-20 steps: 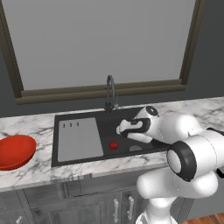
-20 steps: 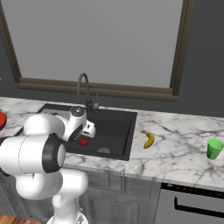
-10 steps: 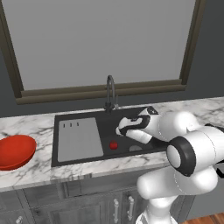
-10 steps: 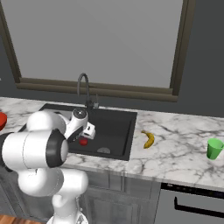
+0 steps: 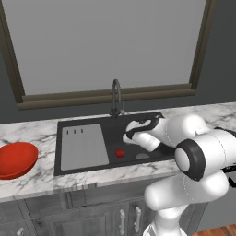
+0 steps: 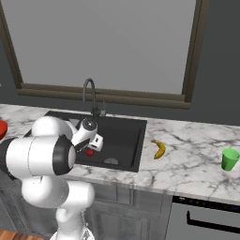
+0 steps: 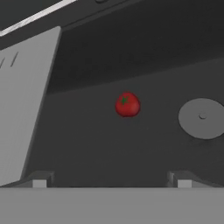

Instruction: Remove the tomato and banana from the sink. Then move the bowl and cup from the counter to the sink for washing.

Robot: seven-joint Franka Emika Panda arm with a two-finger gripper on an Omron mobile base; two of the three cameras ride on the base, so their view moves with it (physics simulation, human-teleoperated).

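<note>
While the sink (image 5: 152, 120) holds the arm, the banana (image 6: 160, 149) already lies on the counter (image 6: 197, 164) by its right rim; the gripper (image 7: 111, 178), fingers wide, has edged nearer the tomato (image 7: 127, 104) beside the drain.

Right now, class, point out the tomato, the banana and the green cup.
tomato (image 7: 127, 104): hand view, middle of its red skin.
banana (image 6: 160, 149): right base view, middle of its yellow curve.
cup (image 6: 229, 159): right base view, its green side wall.
</note>
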